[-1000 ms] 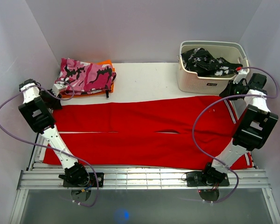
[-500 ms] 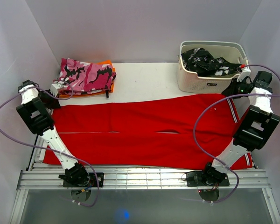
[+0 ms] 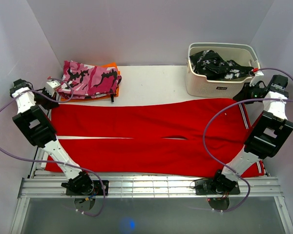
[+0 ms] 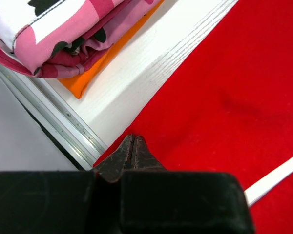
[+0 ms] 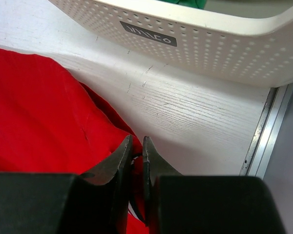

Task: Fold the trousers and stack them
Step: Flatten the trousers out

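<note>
The red trousers (image 3: pixel 151 131) lie spread flat across the table, legs running left to right, with thin white stripes (image 3: pixel 243 114) at the right end. My left gripper (image 3: pixel 50 101) is shut on their far-left corner; in the left wrist view the jaws (image 4: pixel 133 140) are pressed together at the edge of the red fabric (image 4: pixel 234 97). My right gripper (image 3: pixel 239 97) is shut on the far-right corner; in the right wrist view a fold of red fabric (image 5: pixel 39 107) sits between the nearly closed jaws (image 5: pixel 136 141).
A folded pink camouflage garment (image 3: pixel 88 78) on an orange one (image 4: pixel 102 58) lies at the back left, close to my left gripper. A white perforated basket (image 3: pixel 219 87) holding a black-and-white garment (image 3: pixel 215 63) stands at the back right, just beyond my right gripper. Metal table rails (image 4: pixel 53 117) run along both sides.
Both grippers have moved upward, the left one more than the right.
</note>
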`<action>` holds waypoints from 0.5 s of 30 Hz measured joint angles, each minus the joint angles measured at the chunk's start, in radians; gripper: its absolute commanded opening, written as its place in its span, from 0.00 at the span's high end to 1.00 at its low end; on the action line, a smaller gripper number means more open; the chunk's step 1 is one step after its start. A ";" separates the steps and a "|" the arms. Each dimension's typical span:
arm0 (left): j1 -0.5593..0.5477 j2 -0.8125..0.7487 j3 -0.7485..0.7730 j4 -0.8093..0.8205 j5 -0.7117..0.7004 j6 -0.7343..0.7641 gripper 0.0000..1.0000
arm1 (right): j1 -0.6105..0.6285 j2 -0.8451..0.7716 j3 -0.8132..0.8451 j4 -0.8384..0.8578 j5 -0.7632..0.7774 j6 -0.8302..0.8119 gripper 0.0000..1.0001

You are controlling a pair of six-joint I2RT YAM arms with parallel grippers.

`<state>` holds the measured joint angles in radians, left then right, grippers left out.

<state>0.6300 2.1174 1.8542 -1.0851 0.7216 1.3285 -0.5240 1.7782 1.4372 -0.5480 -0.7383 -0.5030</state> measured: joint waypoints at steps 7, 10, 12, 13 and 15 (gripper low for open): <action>0.007 -0.005 -0.006 -0.005 0.014 -0.001 1.00 | -0.021 -0.001 0.049 -0.077 -0.035 -0.051 0.92; 0.026 -0.042 -0.050 -0.003 0.037 0.002 1.00 | -0.050 -0.005 0.092 -0.142 -0.059 -0.101 0.92; 0.053 -0.097 -0.111 0.001 0.056 0.012 1.00 | -0.082 -0.018 0.110 -0.205 -0.079 -0.160 0.92; 0.068 -0.125 -0.137 -0.001 0.063 0.019 1.00 | -0.101 -0.027 0.115 -0.237 -0.085 -0.190 0.92; 0.113 -0.210 -0.210 -0.011 0.082 0.044 1.00 | -0.140 -0.046 0.126 -0.304 -0.101 -0.258 0.92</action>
<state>0.7433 1.9076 1.6444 -1.0962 0.8032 1.3727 -0.6643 1.7321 1.5631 -0.8524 -0.8391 -0.7609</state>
